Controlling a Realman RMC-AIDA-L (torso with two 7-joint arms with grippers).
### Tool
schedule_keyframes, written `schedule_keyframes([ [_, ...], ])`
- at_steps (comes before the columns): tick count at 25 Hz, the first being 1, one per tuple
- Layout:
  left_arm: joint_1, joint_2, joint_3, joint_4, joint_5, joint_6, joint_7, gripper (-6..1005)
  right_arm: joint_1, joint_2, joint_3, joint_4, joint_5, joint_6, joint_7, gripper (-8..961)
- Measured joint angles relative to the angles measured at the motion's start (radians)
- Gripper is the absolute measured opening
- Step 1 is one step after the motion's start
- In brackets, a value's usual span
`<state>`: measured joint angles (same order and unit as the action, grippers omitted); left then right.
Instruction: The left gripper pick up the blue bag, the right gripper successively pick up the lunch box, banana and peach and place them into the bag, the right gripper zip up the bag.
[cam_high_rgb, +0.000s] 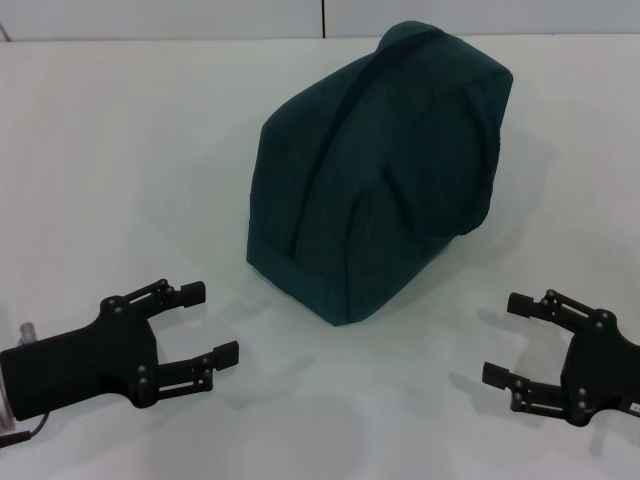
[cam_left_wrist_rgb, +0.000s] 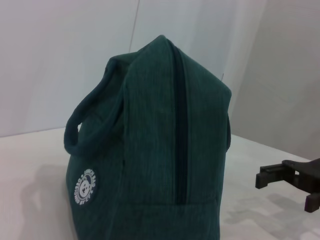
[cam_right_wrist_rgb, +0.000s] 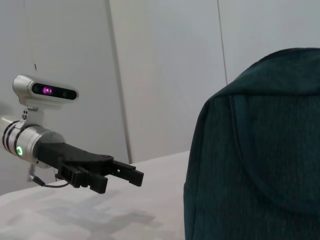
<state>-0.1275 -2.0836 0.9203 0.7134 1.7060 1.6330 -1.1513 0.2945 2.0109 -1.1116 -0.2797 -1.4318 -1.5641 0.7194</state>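
Note:
The blue bag (cam_high_rgb: 385, 165) stands zipped shut in the middle of the white table, its closed zip running along the top ridge. In the left wrist view the blue bag (cam_left_wrist_rgb: 150, 150) shows a handle loop and a round white logo. It also fills one side of the right wrist view (cam_right_wrist_rgb: 255, 155). My left gripper (cam_high_rgb: 195, 325) is open and empty at the front left, apart from the bag; it also shows in the right wrist view (cam_right_wrist_rgb: 120, 177). My right gripper (cam_high_rgb: 515, 340) is open and empty at the front right; it also shows in the left wrist view (cam_left_wrist_rgb: 285, 185). The lunch box, banana and peach are out of view.
The white table (cam_high_rgb: 120, 150) spreads around the bag. A pale wall (cam_high_rgb: 160, 18) runs along its far edge.

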Motion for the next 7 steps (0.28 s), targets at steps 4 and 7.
schedule_keyframes([
  [4, -0.002, 0.0, 0.001, 0.001, 0.0, 0.002, 0.0, 878, 0.001, 0.0, 0.003, 0.006, 0.0, 0.0, -0.007, 859],
  [7, -0.003, 0.001, 0.001, 0.001, 0.0, 0.01, 0.0, 878, 0.001, 0.0, 0.004, 0.007, 0.001, -0.002, -0.007, 859],
])
